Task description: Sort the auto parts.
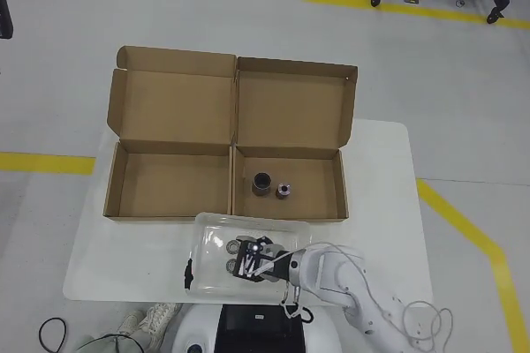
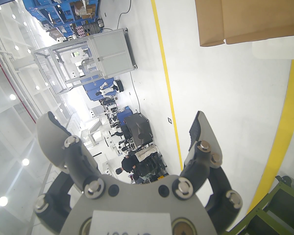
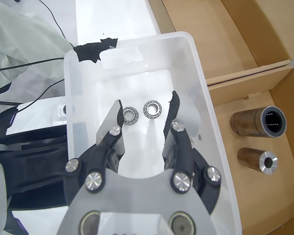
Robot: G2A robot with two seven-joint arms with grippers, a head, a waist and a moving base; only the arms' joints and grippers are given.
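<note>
The left gripper (image 2: 123, 116), fingers released and holding nothing, points out across the room. On the white worktop (image 1: 380, 176), the left cardboard box (image 1: 168, 185) adjoins the right cardboard box (image 1: 318, 190). Nearer, a clear bin (image 3: 161, 36) holds two bearings (image 3: 130, 115) side by side, with the right gripper (image 3: 146, 99) over them, fingers spread and grasping nothing. Two metal cylinders (image 3: 258, 121) lie in the right cardboard box.

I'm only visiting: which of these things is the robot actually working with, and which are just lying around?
Part of the job: metal rings in the clear bin; big cylinder and small cylinder in a cardboard box; the empty box beside it; the open right gripper over the rings.
Just lying about: black tape on the bin's rim; cable; pale green cloth.
</note>
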